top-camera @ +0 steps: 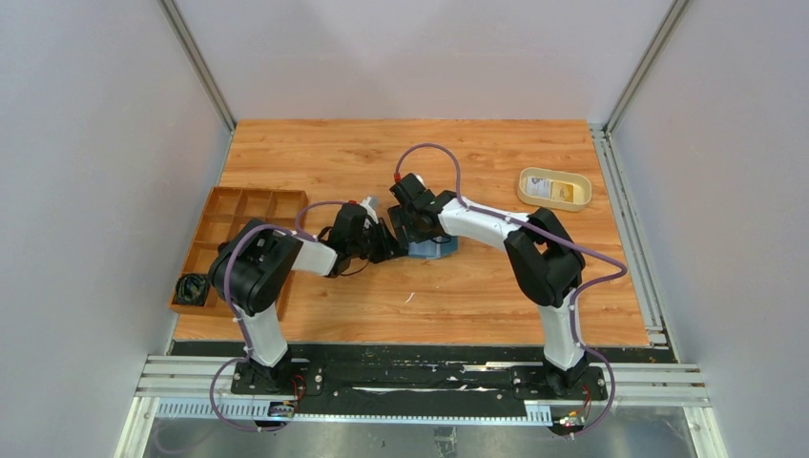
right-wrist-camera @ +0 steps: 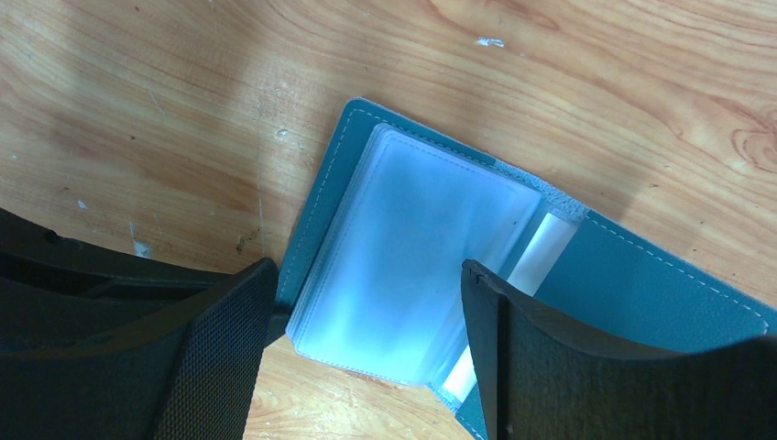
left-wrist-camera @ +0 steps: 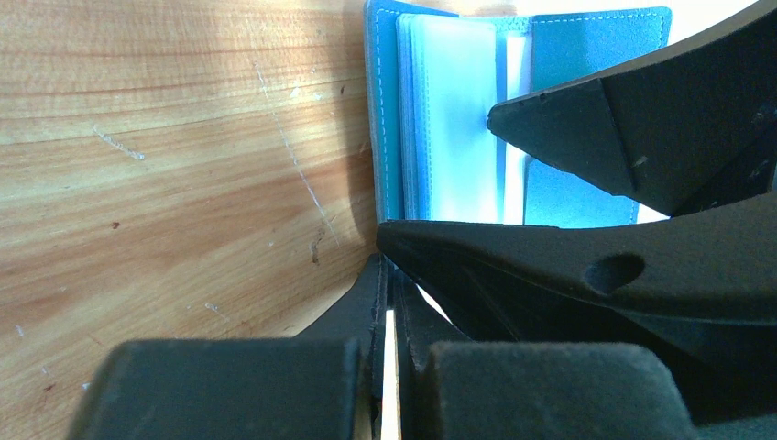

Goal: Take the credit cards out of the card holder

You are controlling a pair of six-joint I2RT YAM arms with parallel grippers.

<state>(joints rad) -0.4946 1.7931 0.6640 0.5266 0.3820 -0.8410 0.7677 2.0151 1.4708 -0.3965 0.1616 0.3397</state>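
Card holder [top-camera: 436, 247] lies open at bench [top-camera: 334, 153] centre, credit cards [top-camera: 542, 187] in the dish [top-camera: 575, 200] at 2 o'clock, sleeves [right-wrist-camera: 403, 238] apparently near empty; right gripper [right-wrist-camera: 366, 275] jaws released astride it, left gripper [left-wrist-camera: 385, 302] jaws clenched.

The card holder [top-camera: 437, 248] lies on the worktop [top-camera: 477, 305] near its middle. My left fingers [left-wrist-camera: 220, 385] pinch its near left corner; my right fingers [right-wrist-camera: 586, 367] straddle its inner sleeves [right-wrist-camera: 412, 247] from the far side. A compartment tray [top-camera: 250, 205] lies along the left edge. A dish [top-camera: 524, 187] near the far right corner holds credit cards [top-camera: 551, 189].
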